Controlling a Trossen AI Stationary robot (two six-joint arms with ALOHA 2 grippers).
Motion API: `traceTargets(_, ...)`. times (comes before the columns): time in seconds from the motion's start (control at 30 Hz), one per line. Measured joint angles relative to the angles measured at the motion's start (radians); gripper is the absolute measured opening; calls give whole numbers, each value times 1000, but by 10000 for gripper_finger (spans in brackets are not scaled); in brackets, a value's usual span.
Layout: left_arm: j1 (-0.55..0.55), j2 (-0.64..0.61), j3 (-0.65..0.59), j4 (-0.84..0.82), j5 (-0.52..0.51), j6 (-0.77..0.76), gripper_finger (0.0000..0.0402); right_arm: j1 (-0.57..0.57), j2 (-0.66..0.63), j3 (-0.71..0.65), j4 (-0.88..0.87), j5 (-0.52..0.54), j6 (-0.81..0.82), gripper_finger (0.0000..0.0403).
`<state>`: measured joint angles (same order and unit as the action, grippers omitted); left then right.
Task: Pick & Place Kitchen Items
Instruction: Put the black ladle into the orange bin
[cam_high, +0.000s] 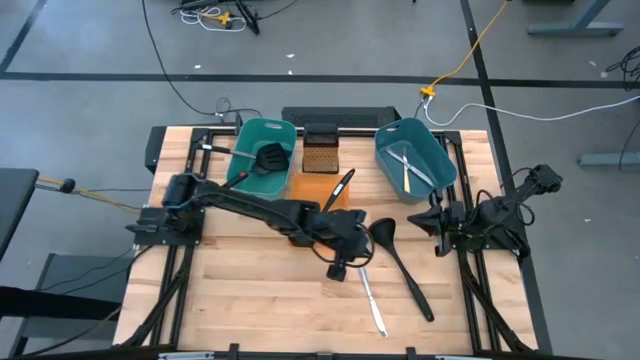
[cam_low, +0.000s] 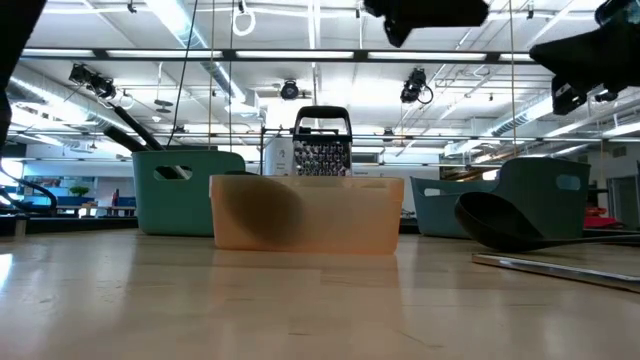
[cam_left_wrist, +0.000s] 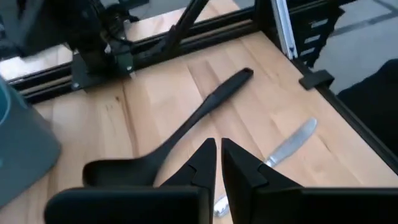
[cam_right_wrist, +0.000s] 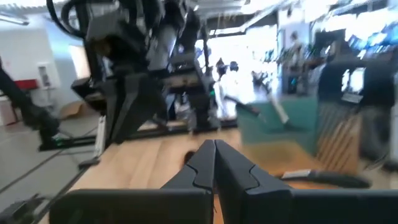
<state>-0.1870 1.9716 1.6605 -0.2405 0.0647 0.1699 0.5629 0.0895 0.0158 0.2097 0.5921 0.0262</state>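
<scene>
A black ladle (cam_high: 402, 262) lies on the table right of centre; it also shows in the left wrist view (cam_left_wrist: 186, 127). A silver knife (cam_high: 372, 297) lies beside it, toward the near edge, and shows in the left wrist view (cam_left_wrist: 292, 143). My left gripper (cam_high: 342, 266) hovers shut and empty (cam_left_wrist: 217, 155) above the knife's handle end, next to the ladle's bowl. A black spatula (cam_high: 268, 158) lies in the left teal tub (cam_high: 240, 150). Knives (cam_high: 408, 168) lie in the right teal tub (cam_high: 440, 160). A black-handled utensil (cam_high: 340, 187) leans in the orange tub (cam_high: 305, 188). My right gripper (cam_right_wrist: 214, 155) waits shut at the table's right (cam_high: 437, 220).
A metal grater (cam_high: 320, 148) stands at the back between the two teal tubs. The orange tub (cam_low: 305, 212) stands in front of it. Bare wood lies toward the table's near left (cam_high: 250, 300). Black frame rails run along the table's edges.
</scene>
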Motion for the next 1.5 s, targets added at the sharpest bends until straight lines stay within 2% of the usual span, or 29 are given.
traceTargets(0.13,6,14,28,-41,18,3,41,0,0,0,-83,-36,88,11)
traceTargets(0.23,5,14,28,-34,29,38,41,0,0,0,-103,-27,94,10)
traceTargets(0.37,-4,48,34,54,-117,57,37,0,0,0,-66,50,41,11)
traceTargets(0.43,-4,94,64,28,-113,82,34,0,0,0,-48,99,15,11)
traceTargets(0.57,8,187,175,38,-41,118,39,0,0,0,-25,180,-8,10)
traceTargets(0.7,19,296,283,36,-59,164,64,0,0,0,-21,202,6,12)
traceTargets(0.83,47,390,356,-36,-69,185,117,0,0,0,-20,174,18,14)
traceTargets(1.0,71,416,421,-231,-159,317,197,0,0,0,-21,158,14,13)
traceTargets(1.07,74,417,447,-273,-152,337,217,0,0,0,-20,159,5,11)
traceTargets(1.3,78,428,466,-260,-20,368,222,0,0,0,-9,159,-8,11)
traceTargets(1.5,75,451,467,-318,-75,425,212,0,0,0,-8,151,3,14)
